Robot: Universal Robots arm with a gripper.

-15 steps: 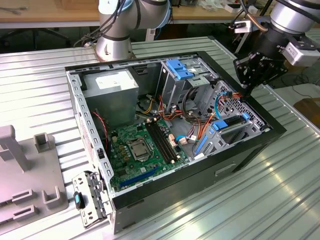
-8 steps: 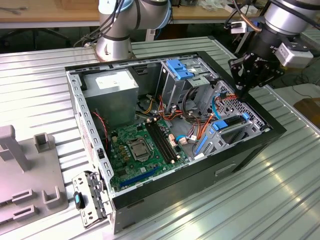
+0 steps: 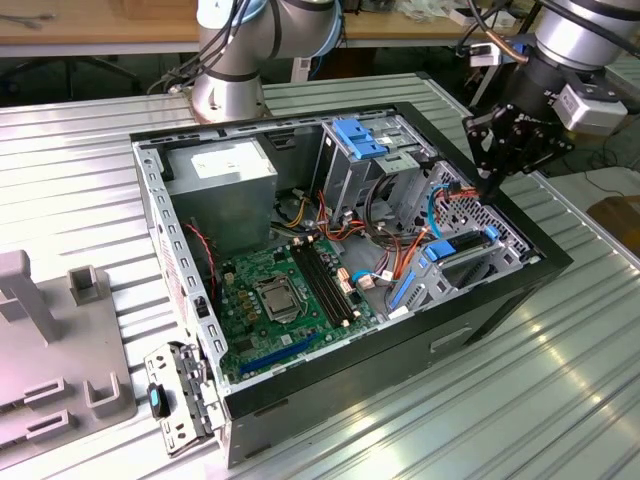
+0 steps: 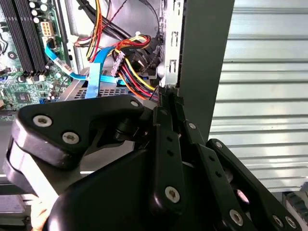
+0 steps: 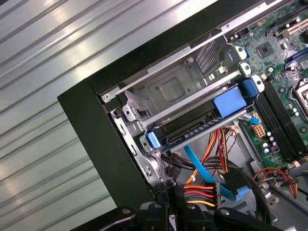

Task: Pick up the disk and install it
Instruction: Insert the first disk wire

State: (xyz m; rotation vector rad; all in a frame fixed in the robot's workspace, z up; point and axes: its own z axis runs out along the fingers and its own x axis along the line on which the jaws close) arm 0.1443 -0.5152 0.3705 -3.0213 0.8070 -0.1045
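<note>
The disk (image 3: 468, 258) lies flat in the drive bay at the case's corner nearest the exterior view's right, its blue carrier rail along one side. In the first wrist view the disk (image 5: 190, 130) shows a dark edge between blue rail ends, seated in the metal cage. My gripper (image 3: 491, 186) hangs just above the case's side wall, beside the bundle of cables behind the disk. Its black fingers (image 4: 165, 103) stand together with something thin between them, the tips (image 5: 166, 192) close to the wall's inner edge.
The open black computer case (image 3: 545, 262) lies on a ribbed metal table. Inside are a grey power supply box (image 3: 222, 185), a green motherboard (image 3: 285, 300), a blue bracket (image 3: 358, 135) on the drive cage and coloured cables (image 3: 455, 200). A grey fixture (image 3: 40, 340) sits at the exterior view's left.
</note>
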